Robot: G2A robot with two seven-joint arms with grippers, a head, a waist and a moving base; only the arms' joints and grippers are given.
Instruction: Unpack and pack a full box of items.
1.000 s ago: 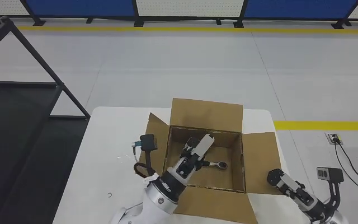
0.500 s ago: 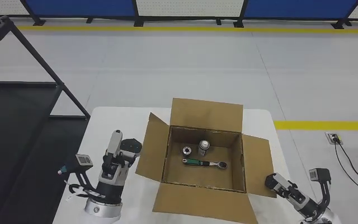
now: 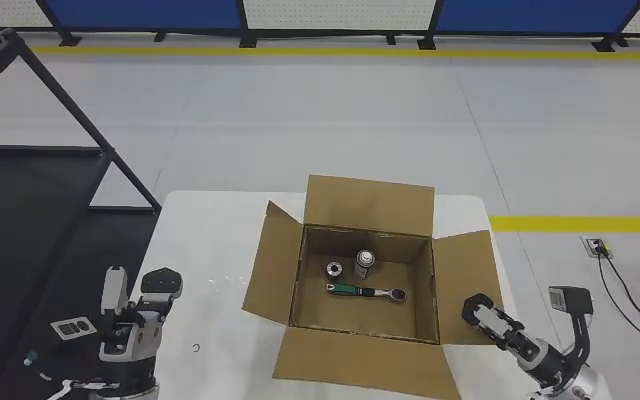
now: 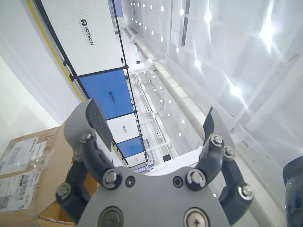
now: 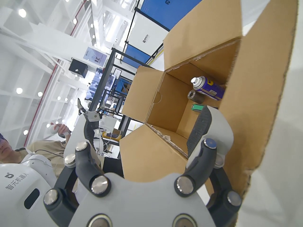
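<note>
An open cardboard box (image 3: 370,205) stands in the middle of the white table (image 3: 200,230). Inside lie a spray can (image 3: 366,262), a metal socket (image 3: 332,268) and a green-handled ratchet wrench (image 3: 365,292). My left gripper (image 3: 138,287) hangs open and empty off the table's left edge, well clear of the box. In the left wrist view that gripper (image 4: 153,124) points up at the ceiling. My right gripper (image 3: 483,315) is open and empty beside the box's right flap. Past the right gripper (image 5: 146,128), the can (image 5: 208,87), socket (image 5: 195,96) and wrench handle (image 5: 197,107) sit in the box.
A small ring (image 3: 196,348) lies on the table left of the box. A black metal frame (image 3: 60,120) stands to the far left. The box flaps (image 3: 460,290) spread outward on all sides. A labelled box side (image 4: 21,161) is close to the left gripper.
My left gripper has come out of the box and swung left and back past the table's left edge, empty. My right gripper has edged slightly toward the box's right flap.
</note>
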